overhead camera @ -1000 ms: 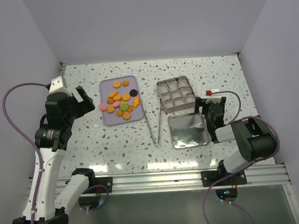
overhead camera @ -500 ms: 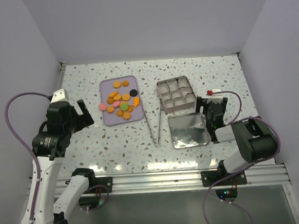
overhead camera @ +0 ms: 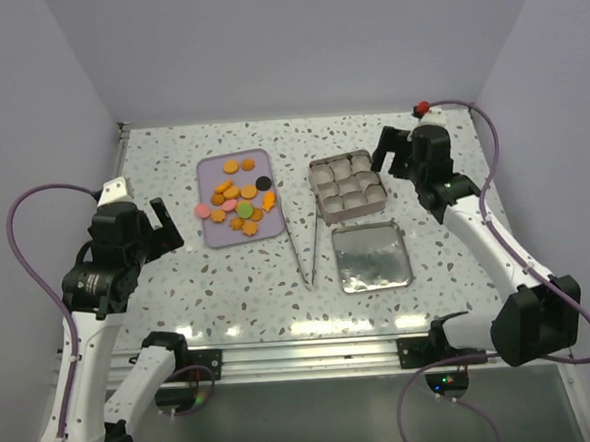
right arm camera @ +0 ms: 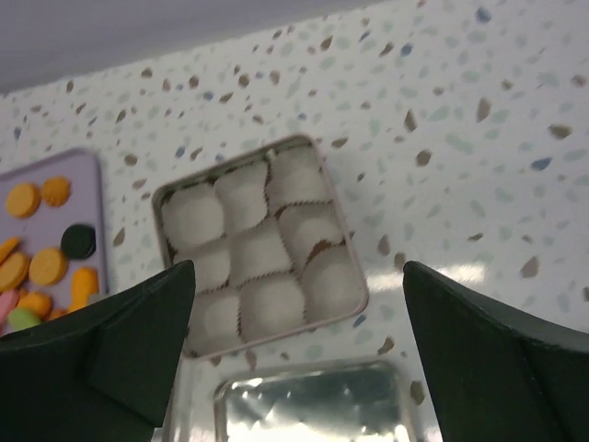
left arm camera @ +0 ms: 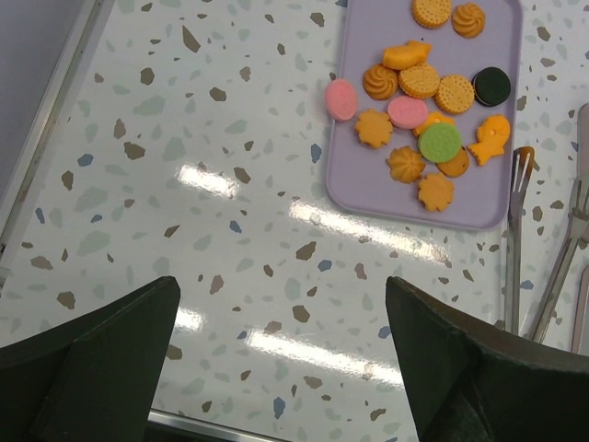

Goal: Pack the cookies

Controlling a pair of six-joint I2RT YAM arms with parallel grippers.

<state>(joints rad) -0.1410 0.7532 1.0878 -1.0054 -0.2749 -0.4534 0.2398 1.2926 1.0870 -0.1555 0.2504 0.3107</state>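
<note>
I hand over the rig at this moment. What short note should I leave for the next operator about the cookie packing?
Left gripper: open, empty, hovering left of the lilac tray.
Right gripper: open, empty, near the far right corner of the tin.
Cookies: all on the tray.
Tin: open, its nine paper cups empty; lid lies in front of it, tongs beside.
Done: nothing packed.
Left: move every cookie into the tin.

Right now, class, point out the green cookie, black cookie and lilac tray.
green cookie (left arm camera: pixel 440 143), left wrist view, centre.
black cookie (left arm camera: pixel 491 87), left wrist view, centre.
lilac tray (left arm camera: pixel 368 187), left wrist view, bare corner.
</note>
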